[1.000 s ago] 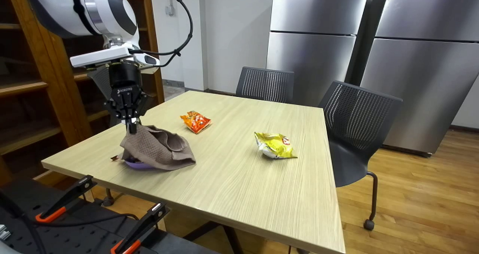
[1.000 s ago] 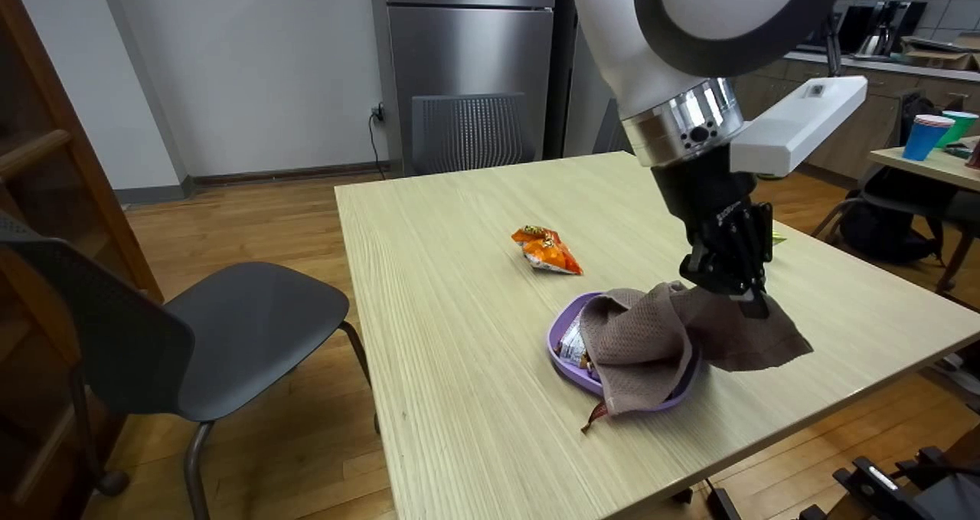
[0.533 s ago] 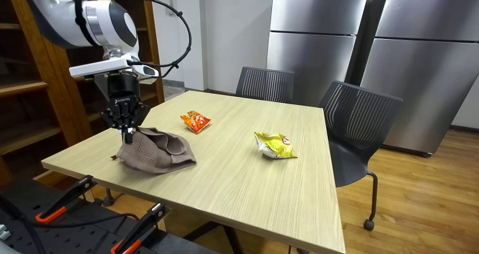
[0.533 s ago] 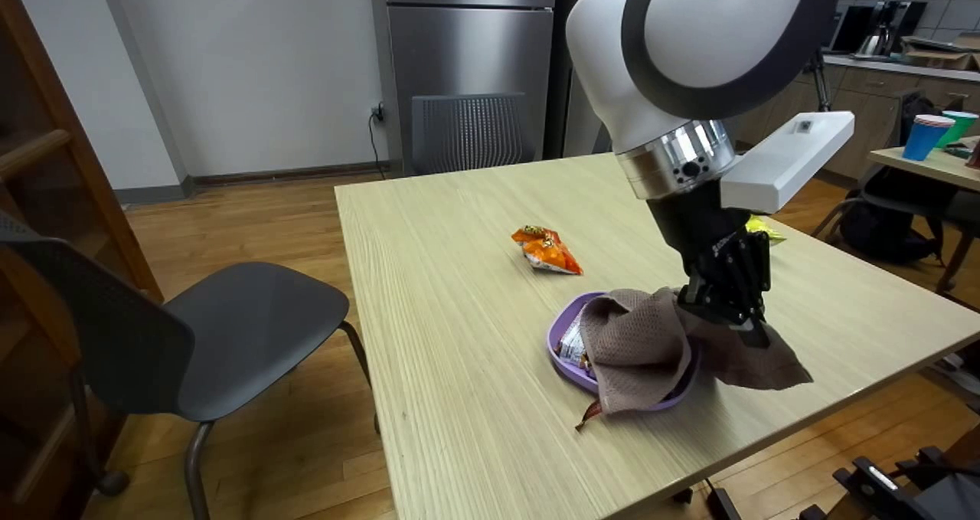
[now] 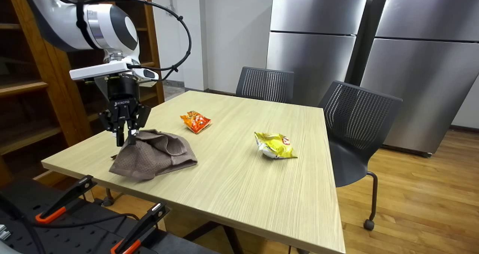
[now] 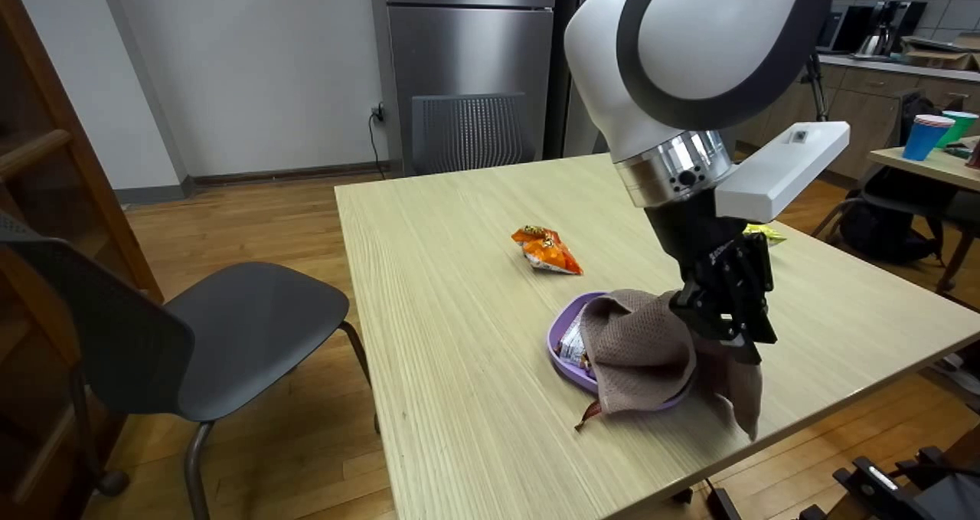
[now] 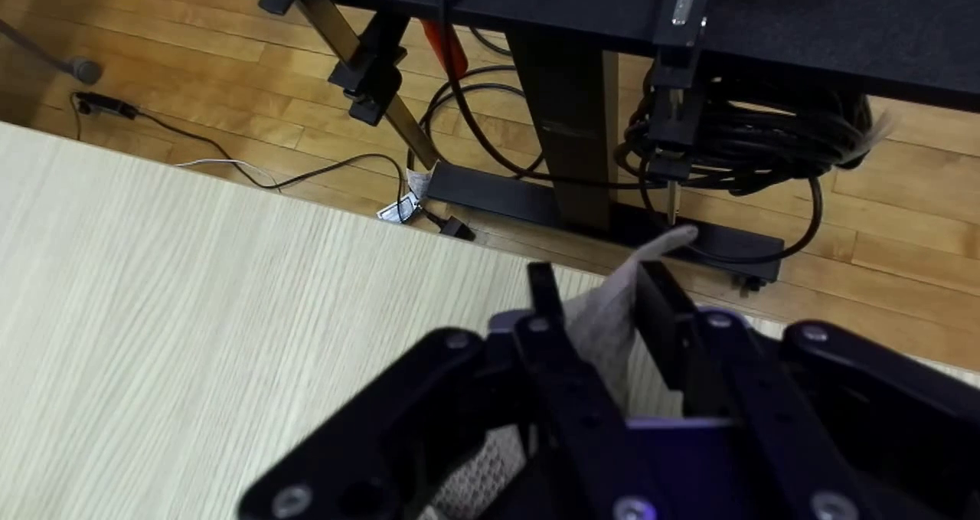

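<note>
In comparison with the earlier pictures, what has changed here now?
The black two-fingered gripper came down and its jaws parted, loosening their pinch on the brown textured cloth, whose corner droops lower. The rounded purple bowl, shiny orange snack packet and yellow snack packet stayed put.

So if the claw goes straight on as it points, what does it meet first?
Most likely the brown cloth, hanging between and past its fingers, then the tabletop; depth is hard to judge.

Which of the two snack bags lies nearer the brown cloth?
The orange bag, close to the cloth; the yellow bag lies farther off in both exterior views.
</note>
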`<action>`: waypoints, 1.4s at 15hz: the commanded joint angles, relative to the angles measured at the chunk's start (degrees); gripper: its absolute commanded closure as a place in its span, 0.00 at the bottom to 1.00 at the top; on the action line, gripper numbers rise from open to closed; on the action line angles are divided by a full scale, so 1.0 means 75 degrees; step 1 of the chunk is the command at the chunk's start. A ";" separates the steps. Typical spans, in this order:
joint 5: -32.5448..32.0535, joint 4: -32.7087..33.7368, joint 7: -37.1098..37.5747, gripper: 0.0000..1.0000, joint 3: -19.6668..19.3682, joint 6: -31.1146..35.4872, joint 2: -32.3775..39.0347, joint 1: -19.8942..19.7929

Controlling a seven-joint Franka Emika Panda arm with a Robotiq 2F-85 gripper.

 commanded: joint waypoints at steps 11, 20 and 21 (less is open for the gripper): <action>0.1499 -0.0149 0.0090 0.00 0.0308 0.0569 -0.0280 -0.0002; 0.2800 -0.0481 0.0031 0.00 0.0300 0.1467 -0.0238 -0.0130; 0.2937 -0.0546 0.0016 0.00 0.0289 0.1558 -0.0243 -0.0152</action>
